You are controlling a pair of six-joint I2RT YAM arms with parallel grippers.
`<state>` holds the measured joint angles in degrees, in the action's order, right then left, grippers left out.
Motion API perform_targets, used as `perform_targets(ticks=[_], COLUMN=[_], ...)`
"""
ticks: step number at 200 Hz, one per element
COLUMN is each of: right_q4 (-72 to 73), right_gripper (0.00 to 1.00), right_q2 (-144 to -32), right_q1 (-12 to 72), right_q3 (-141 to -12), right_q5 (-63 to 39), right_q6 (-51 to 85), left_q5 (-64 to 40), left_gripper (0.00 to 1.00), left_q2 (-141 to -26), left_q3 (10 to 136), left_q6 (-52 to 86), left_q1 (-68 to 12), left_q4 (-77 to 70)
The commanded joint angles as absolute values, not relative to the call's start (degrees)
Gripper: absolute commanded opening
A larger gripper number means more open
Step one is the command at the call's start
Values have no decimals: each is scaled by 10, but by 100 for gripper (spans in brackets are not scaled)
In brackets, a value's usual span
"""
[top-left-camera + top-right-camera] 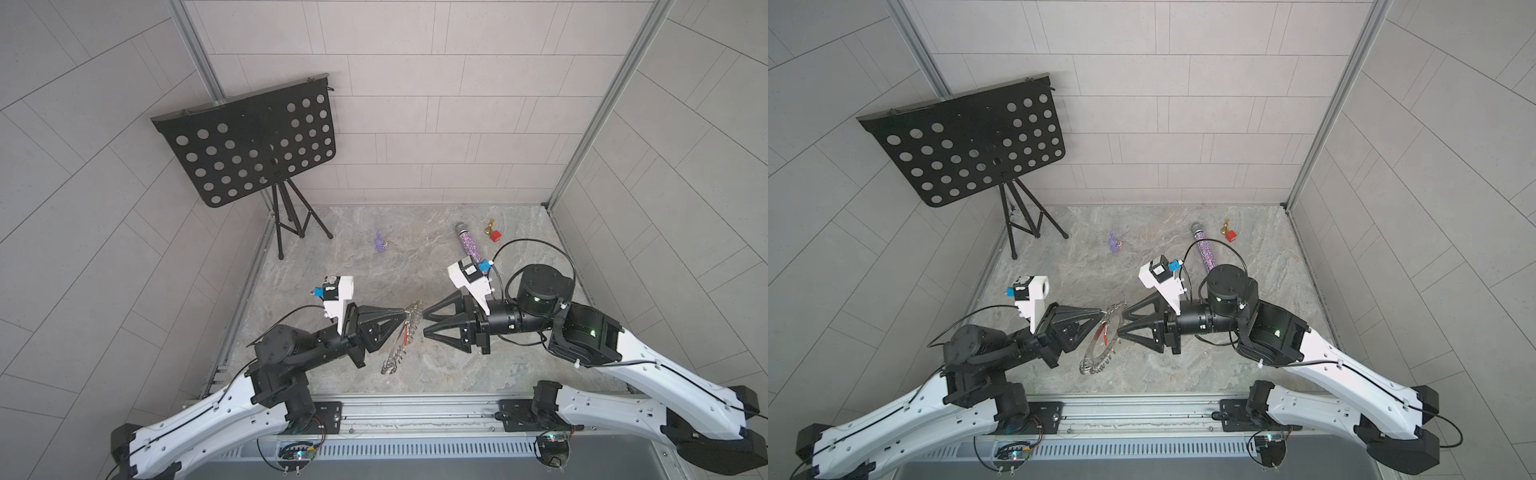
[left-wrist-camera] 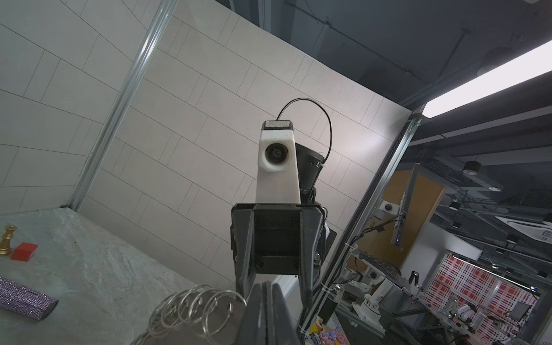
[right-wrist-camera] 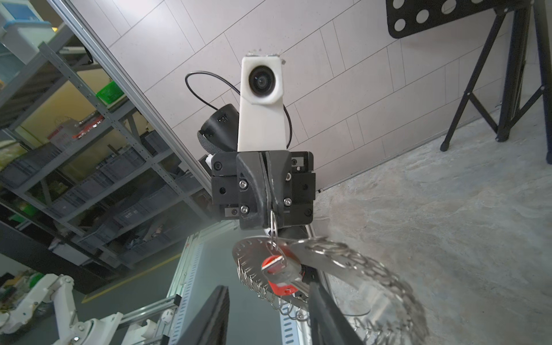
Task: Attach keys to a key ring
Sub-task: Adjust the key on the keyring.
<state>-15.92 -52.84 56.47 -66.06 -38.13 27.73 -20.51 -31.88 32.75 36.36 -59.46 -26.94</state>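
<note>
Key (image 3: 279, 267) looks hung on the ring (image 3: 251, 252) already, we judge; left gripper (image 3: 271, 209) pinches a rim loop (image 3: 273, 222), right gripper (image 1: 424, 326) gapes empty beside it; the right one must still close before set-down.

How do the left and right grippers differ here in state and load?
The left gripper is shut, pinching a wire loop of the key ring; the right gripper stands open, clamping nothing. The left gripper holds the ring up; the right gripper only faces its rim near the red-tagged key. Both are black and point toward each other.
</note>
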Motion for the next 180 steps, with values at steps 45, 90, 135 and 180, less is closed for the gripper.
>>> perform_targets(ticks=[45, 90, 135, 180], right_q4=[-161, -157, -157, -163], right_gripper=[28, 19, 12, 8], right_q2=[-561, -569, -570, -577], right_q1=[564, 565, 565, 566], right_q3=[-690, -689, -690, -690], right_q5=[-396, -402, -402, -402], right_q6=[266, 270, 271, 272], left_q5=[-215, -217, -220, -222], left_gripper=[0, 0, 0, 0], left_q2=[-322, -322, -327, -332], left_q3=[348, 348, 347, 348], left_q6=[355, 356, 355, 349], left_q1=[-598, -598, -598, -598], left_q4=[-281, -278, -270, -247])
